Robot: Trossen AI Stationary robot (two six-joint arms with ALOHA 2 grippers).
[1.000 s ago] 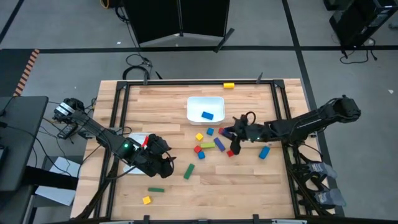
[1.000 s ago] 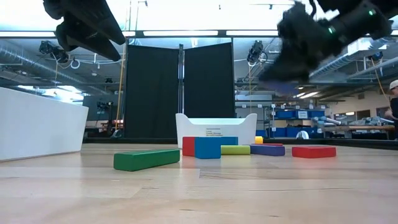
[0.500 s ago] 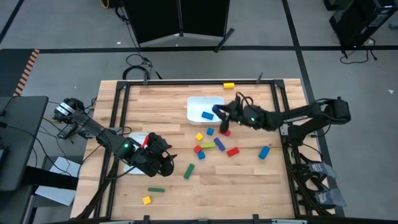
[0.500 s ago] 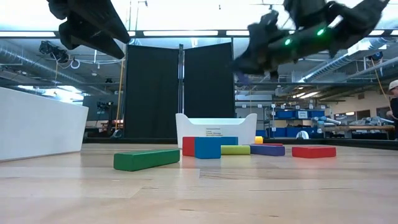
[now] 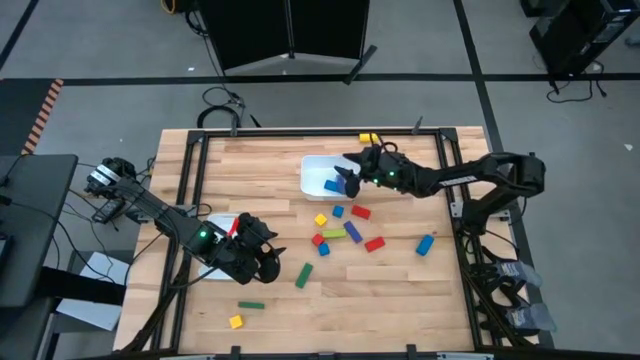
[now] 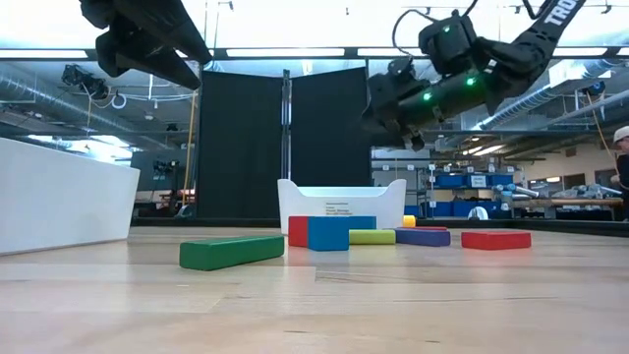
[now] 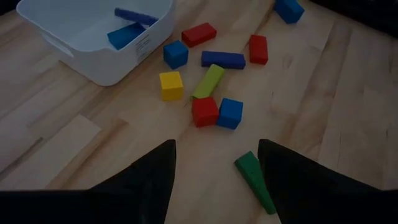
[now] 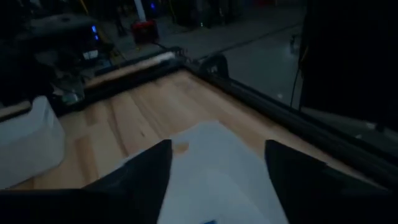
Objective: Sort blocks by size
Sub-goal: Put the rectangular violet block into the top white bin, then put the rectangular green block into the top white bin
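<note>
A tray (image 5: 318,166) sat at the upper middle of the table (image 5: 400,280), with two blocks (image 7: 127,28) lying inside it. The right gripper (image 5: 350,174) hung over the tray's right edge. Below and right of the tray, a cluster of blocks (image 5: 340,232) lay spread across the table's centre. The left gripper (image 5: 268,262) hovered at lower left, beside a second tray (image 5: 215,226). Two more blocks (image 5: 244,313) lay near the bottom left corner, and one block (image 5: 368,137) rested at the top rail.

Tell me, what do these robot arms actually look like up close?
Both arms are dark, nearly black, built of jointed segments. The right arm carries small green lights and a looping black cable near its gripper. The left arm shows a green light too; its gripper ends in two dark, tapered fingers.
</note>
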